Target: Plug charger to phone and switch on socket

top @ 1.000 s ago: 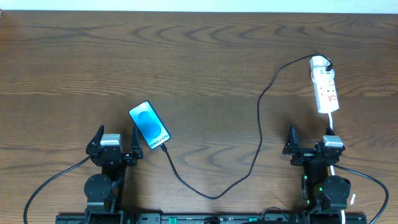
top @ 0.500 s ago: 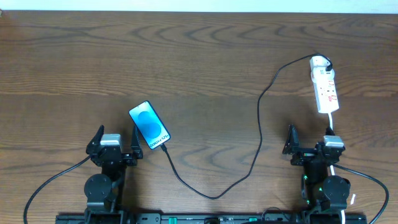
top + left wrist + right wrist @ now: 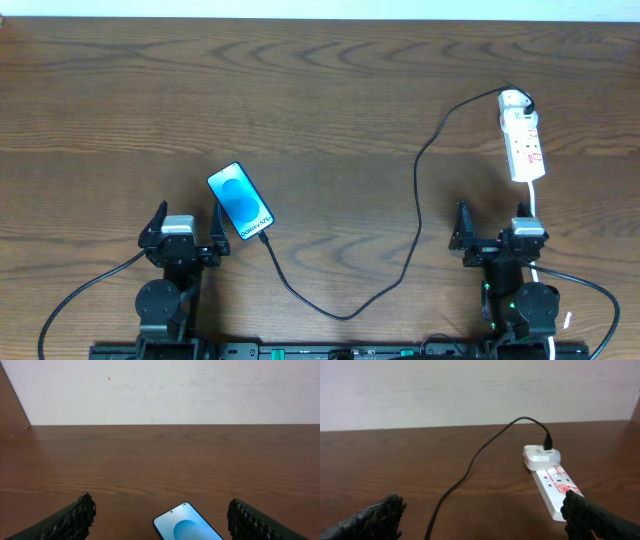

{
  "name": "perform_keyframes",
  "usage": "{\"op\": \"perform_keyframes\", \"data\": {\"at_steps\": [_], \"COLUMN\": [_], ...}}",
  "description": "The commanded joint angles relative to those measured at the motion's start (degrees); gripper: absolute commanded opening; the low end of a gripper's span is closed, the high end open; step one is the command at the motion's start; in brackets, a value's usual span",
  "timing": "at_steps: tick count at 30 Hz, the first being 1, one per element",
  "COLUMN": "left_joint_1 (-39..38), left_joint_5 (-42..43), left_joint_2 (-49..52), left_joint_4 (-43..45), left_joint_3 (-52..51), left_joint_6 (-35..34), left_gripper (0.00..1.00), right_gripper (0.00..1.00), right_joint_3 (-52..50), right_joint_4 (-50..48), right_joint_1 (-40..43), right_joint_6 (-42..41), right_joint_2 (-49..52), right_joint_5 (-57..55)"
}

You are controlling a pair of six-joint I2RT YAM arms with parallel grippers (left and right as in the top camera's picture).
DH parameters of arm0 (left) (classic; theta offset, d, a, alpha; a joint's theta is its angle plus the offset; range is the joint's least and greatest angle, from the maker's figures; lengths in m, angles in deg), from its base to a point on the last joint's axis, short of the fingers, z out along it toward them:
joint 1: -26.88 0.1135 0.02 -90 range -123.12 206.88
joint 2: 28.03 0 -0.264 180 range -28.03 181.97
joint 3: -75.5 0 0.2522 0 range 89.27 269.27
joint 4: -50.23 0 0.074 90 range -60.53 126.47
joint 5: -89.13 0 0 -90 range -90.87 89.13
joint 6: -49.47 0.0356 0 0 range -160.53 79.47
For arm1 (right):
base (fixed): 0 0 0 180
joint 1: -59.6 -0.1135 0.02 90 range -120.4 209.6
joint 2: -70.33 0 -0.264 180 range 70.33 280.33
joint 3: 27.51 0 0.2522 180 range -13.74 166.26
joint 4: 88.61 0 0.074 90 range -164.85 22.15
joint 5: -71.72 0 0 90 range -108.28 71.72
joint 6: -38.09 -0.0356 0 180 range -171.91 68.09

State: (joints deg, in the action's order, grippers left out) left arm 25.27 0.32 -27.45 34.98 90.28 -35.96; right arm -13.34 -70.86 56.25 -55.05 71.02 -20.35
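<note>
Phone [image 3: 240, 201] lies just ahead of your left claw [image 3: 187, 215], charger [image 3: 418, 190] tip at its near edge; socket [image 3: 521, 135] beyond your right claw [image 3: 495, 225]. Both claws spread apart.

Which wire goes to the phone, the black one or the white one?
The thin black charger reaches the phone; the thicker white cord only comes off the socket.

Left arm [image 3: 160, 298], right arm [image 3: 530, 305]: black, round joint housings, a black cable [image 3: 85, 288] looping off each hand. Left hand [image 3: 188, 228], right hand [image 3: 495, 238]: black fingers [image 3: 75, 517] with knobbly ribbed pads, pale grey block on top. Green lights [image 3: 513, 300] on right arm.
</note>
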Motion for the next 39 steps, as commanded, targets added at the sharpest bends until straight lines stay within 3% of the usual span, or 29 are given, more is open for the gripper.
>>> {"op": "perform_keyframes", "data": {"at_steps": [1, 39], "left_joint_1": [0.24, 0.24], "left_joint_5": [-0.72, -0.74], "left_joint_2": [-0.35, -0.35], "left_joint_4": [-2.54, -2.54], "left_joint_3": [-0.79, -0.79], "left_joint_6": [0.76, 0.76], "left_gripper": [0.87, 0.86], "right_gripper": [0.99, 0.99], "right_joint_3": [-0.11, -0.09], "right_joint_4": [0.35, 0.33], "right_joint_1": [-0.87, -0.61], "right_joint_6": [4.09, 4.26], "right_joint_2": [-0.42, -0.39], "right_joint_5": [0.85, 1.57]}}
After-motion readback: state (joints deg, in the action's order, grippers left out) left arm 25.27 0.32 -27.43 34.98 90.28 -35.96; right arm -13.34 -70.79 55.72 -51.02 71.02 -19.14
